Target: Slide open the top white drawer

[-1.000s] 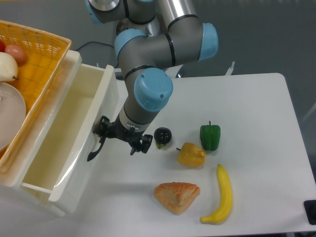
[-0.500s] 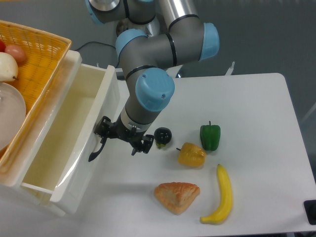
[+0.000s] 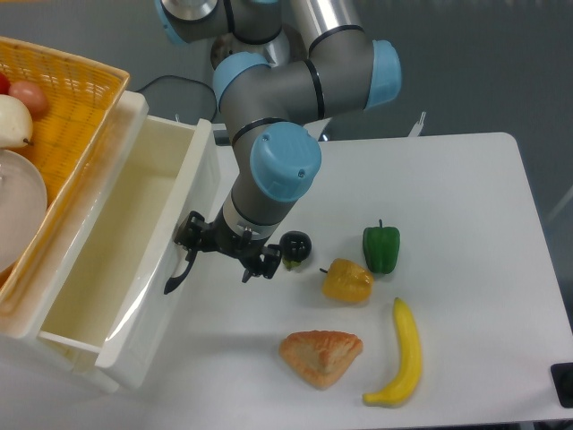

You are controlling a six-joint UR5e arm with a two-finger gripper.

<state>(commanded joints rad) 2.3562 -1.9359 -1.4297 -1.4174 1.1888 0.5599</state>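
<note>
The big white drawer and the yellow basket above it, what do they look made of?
The top white drawer looks like glossy plastic or lacquered board: smooth walls with a sheen. The yellow basket looks woven, wicker or plastic strands, judging by its criss-cross texture.

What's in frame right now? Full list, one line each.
top white drawer: 1, white, left, pulled out, interior empty
black handle: 1, on drawer front
yellow woven basket: 1, top left, above drawer
white plate: 1, in basket
round produce: several, pale and red, in basket
black object: 1, by gripper
green pepper: 1, table centre
yellow pepper: 1, left of green pepper
pastry: 1, brown, front
banana: 1, yellow, right of pastry
gripper: 1, black, at handle; jaw state unclear
</note>
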